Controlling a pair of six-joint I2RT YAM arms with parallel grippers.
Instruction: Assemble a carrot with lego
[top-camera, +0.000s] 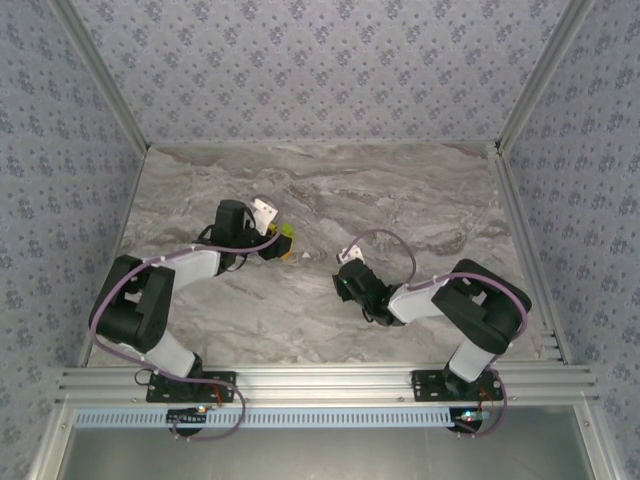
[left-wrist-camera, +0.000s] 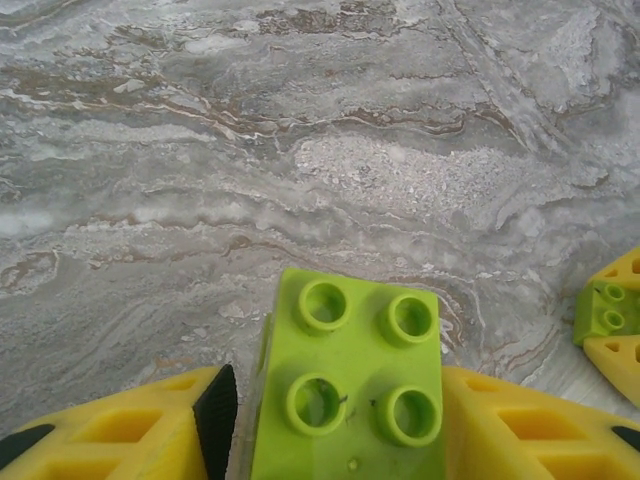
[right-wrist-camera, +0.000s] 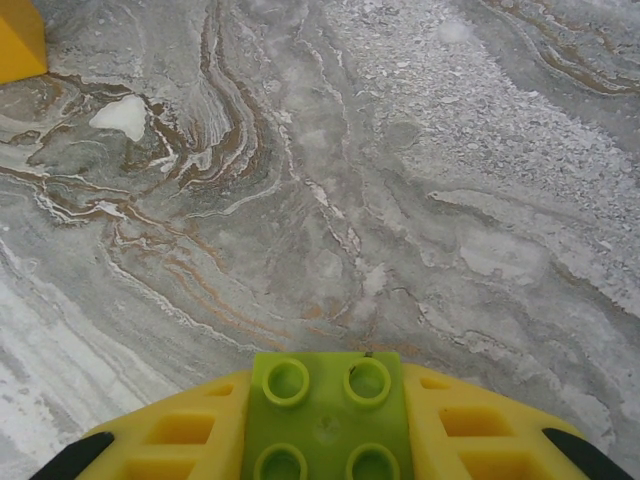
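Note:
A lime-green lego brick (left-wrist-camera: 350, 390) with four studs lies between my left gripper's (left-wrist-camera: 338, 405) yellow fingers. Its right side touches the right finger (left-wrist-camera: 520, 425). The black pad (left-wrist-camera: 215, 405) on the left stands a little off the brick, so these jaws are open. My right gripper (right-wrist-camera: 325, 410) is shut on a second lime-green brick (right-wrist-camera: 327, 400), studs facing the camera. From above, the left gripper (top-camera: 281, 243) and the right gripper (top-camera: 349, 279) hang low over the middle of the table, tips a short way apart. The carrot is out of view.
The marble table (top-camera: 420, 190) spreads bare behind and beside both grippers. The right gripper's yellow fingers holding its green brick (left-wrist-camera: 603, 308) show at the right edge of the left wrist view. A metal frame (top-camera: 330, 380) borders the near edge.

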